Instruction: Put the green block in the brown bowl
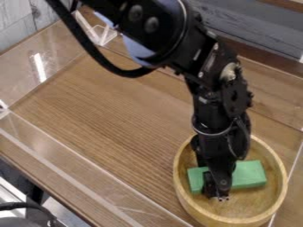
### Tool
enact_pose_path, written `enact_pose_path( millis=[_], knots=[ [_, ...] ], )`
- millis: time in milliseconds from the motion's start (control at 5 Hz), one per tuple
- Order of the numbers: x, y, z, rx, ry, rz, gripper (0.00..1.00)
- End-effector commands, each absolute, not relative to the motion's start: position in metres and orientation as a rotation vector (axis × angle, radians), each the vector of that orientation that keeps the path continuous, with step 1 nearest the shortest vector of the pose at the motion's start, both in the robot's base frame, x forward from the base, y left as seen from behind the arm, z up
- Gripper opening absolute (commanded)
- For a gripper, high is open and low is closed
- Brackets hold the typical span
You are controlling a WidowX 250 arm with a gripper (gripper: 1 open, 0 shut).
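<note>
The large round shallow brown wooden bowl (232,209) sits nearest, at the near right part of the wood-grain table (106,115). Inside the bowl lies the small flat bright green block (243,176), resting on the bowl's floor. The black tool (218,191) points straight down into the bowl, its jaws closed on the green block's near left part. Beyond the bowl, the black arm (178,44) rises up and away toward the far left.
</note>
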State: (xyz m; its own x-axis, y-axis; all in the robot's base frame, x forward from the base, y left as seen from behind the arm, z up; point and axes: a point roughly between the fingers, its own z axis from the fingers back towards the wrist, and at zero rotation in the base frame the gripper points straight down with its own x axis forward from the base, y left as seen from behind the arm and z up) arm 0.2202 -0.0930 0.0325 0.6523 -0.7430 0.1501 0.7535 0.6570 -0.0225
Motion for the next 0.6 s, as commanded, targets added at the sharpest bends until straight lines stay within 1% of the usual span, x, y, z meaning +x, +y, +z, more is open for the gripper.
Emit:
enact_pose_path(
  millis=[0,400],
  knots=[
    [0.2303,-0.0922,0.0406,-0.084,-0.177,-0.836,0.00],
    [0.2290,-0.0916,0.0389,-0.090,-0.177,-0.841,0.00]
  ],
)
